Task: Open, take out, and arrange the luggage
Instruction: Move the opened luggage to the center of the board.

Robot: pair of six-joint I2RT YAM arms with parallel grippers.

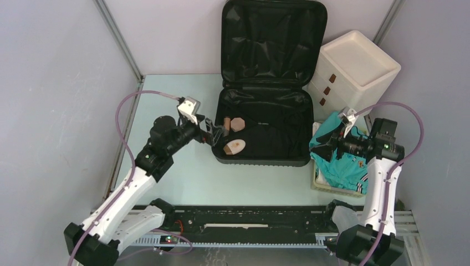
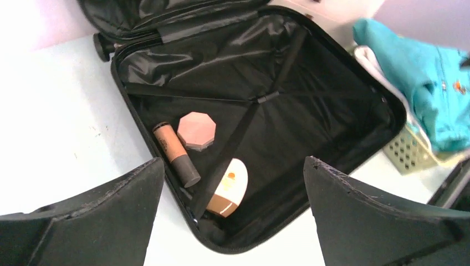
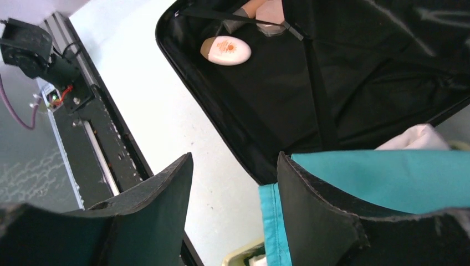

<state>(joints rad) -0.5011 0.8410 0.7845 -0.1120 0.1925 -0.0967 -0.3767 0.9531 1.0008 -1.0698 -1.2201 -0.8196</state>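
Note:
The luggage lies open on the table, its lid leaning upright against the back wall, with black lining and crossed straps inside. At its left end lie a brown tube, a pink octagonal compact and a white oval bottle with a brown cap. My left gripper hovers open over that left end, holding nothing. My right gripper is open above the basket's left edge. Bare table shows between its fingers, and a teal garment lies just beyond its right finger.
A pale yellow slatted basket right of the suitcase holds the teal garment and something white. A white three-drawer box stands at the back right. A black rail runs along the near edge between the arm bases.

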